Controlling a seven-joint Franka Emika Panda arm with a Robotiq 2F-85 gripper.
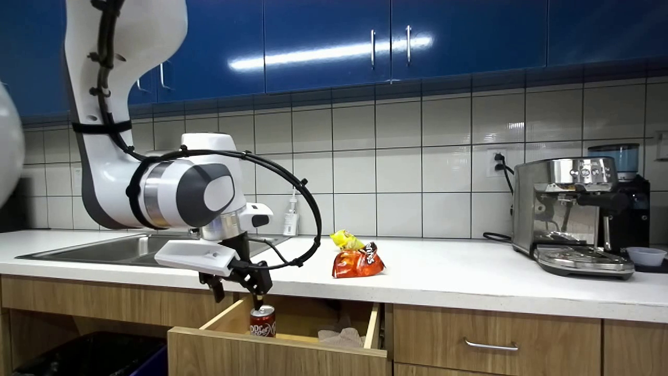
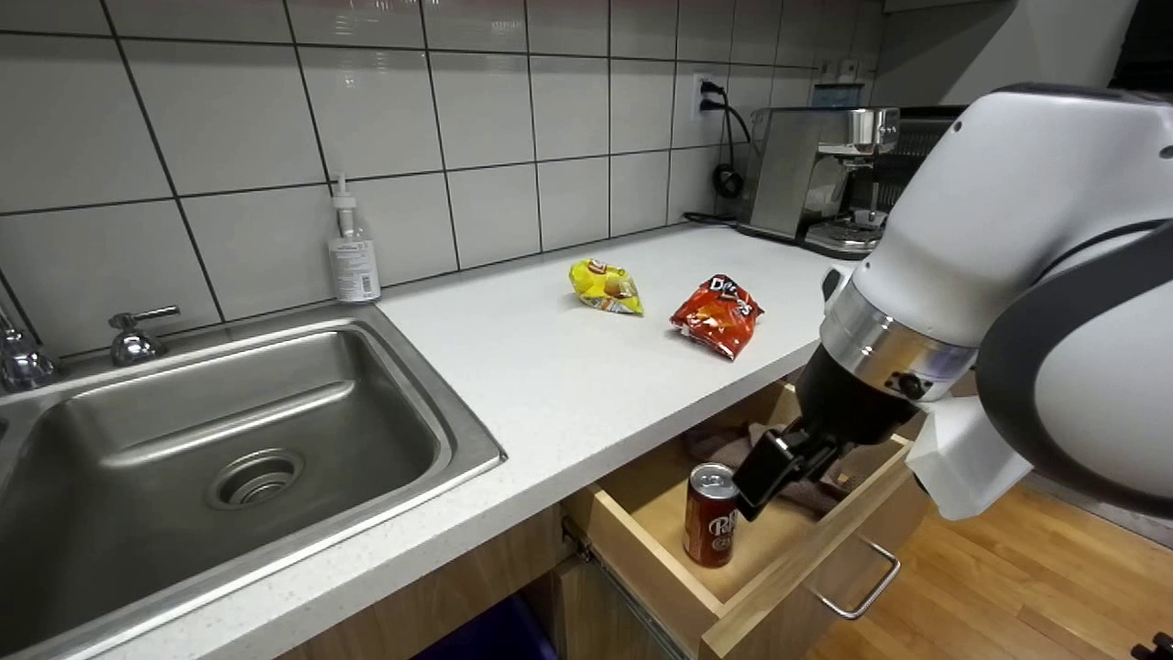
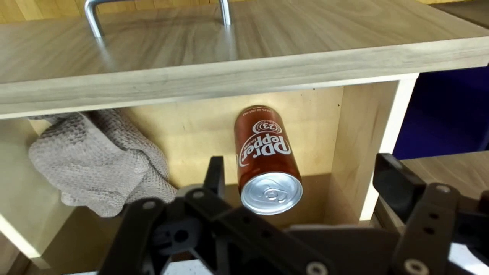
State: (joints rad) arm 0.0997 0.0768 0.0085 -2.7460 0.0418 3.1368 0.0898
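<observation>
The jaws of the gripper (image 3: pixel 306 180) are spread wide above the pulled-out drawer (image 1: pixel 276 357). Inside it, a red Dr Pepper can (image 3: pixel 265 152) is stood upright, and its lid is seen between the fingers (image 3: pixel 216 175) in the wrist view; whether it is touched cannot be told. A gray cloth (image 3: pixel 103 164) is bunched at the drawer's opposite side, apart from the can. On the white countertop (image 2: pixel 550 394), a red chip bag (image 2: pixel 718 316) and a yellow chip bag (image 2: pixel 607 286) are placed between the sink (image 2: pixel 367 417) and the coffee machine (image 1: pixel 563 203).
</observation>
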